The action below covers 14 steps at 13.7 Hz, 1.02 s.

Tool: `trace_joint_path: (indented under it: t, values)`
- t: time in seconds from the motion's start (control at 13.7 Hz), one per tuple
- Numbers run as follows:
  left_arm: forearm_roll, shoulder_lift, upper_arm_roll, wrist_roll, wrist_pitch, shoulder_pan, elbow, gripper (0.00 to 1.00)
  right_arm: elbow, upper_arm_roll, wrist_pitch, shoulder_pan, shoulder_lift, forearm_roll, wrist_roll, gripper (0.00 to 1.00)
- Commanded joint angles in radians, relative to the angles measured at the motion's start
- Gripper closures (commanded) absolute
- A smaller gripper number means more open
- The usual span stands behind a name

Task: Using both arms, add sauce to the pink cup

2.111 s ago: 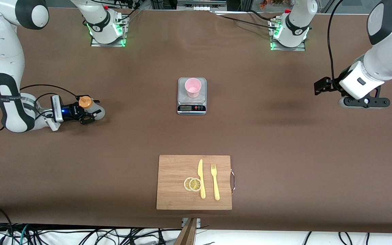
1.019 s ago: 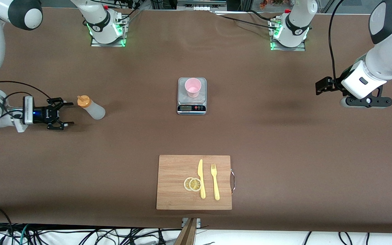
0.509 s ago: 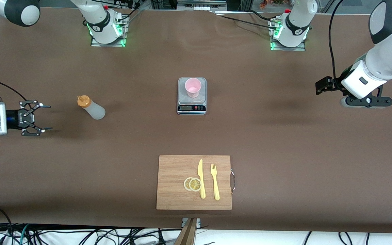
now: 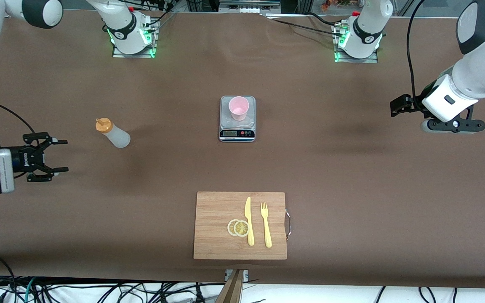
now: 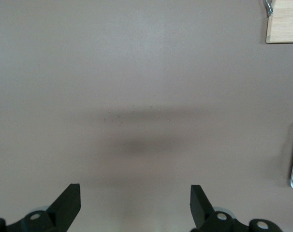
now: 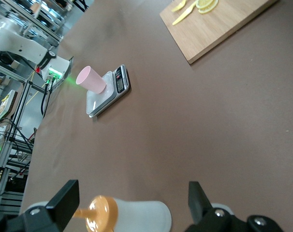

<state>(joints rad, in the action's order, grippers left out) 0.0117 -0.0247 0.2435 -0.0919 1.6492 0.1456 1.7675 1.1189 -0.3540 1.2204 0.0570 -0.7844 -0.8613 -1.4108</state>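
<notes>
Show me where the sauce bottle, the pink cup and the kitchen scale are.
sauce bottle [image 4: 116, 134], front view, on its whitish body.
pink cup [image 4: 239, 108], front view, inside the round rim.
kitchen scale [image 4: 236, 134], front view, on the display strip.

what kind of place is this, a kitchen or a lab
Most likely a robotics lab staged as a kitchen bench: four white jointed robot arms bolted to a brown-covered table, a small silver digital scale under a pale pink plastic cup, and loose cables along the table's edge.
</notes>
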Motion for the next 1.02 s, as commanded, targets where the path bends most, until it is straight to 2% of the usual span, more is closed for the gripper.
trace_joint_path:
  t: [0.0, 0.22, 0.51, 0.65, 0.73, 0.95]
  values:
    - [-0.029, 0.005, 0.002, 0.004, -0.026, 0.0, -0.02, 0.0, -0.021, -0.006, 0.001, -0.052, 0.037, 0.045, 0.198, 0.0]
    - [-0.029, 0.006, 0.002, 0.003, -0.025, 0.0, -0.019, 0.0, -0.022, -0.008, 0.031, -0.13, 0.074, 0.08, 0.424, 0.0]
    - [-0.029, 0.006, 0.002, 0.003, -0.026, 0.0, -0.019, 0.0, -0.019, 0.009, 0.059, -0.206, 0.166, 0.198, 0.721, 0.0]
    - [-0.029, 0.006, 0.002, 0.003, -0.025, 0.0, -0.019, 0.0, -0.013, 0.023, 0.059, -0.232, 0.214, 0.286, 0.836, 0.0]
    - [-0.029, 0.006, 0.002, 0.003, -0.025, 0.0, -0.019, 0.0, -0.002, 0.041, 0.057, -0.241, 0.244, 0.338, 0.901, 0.0]
    - [-0.029, 0.006, 0.003, -0.003, -0.025, 0.0, -0.019, 0.0, 0.091, 0.151, 0.068, -0.236, 0.362, 0.49, 1.108, 0.0]
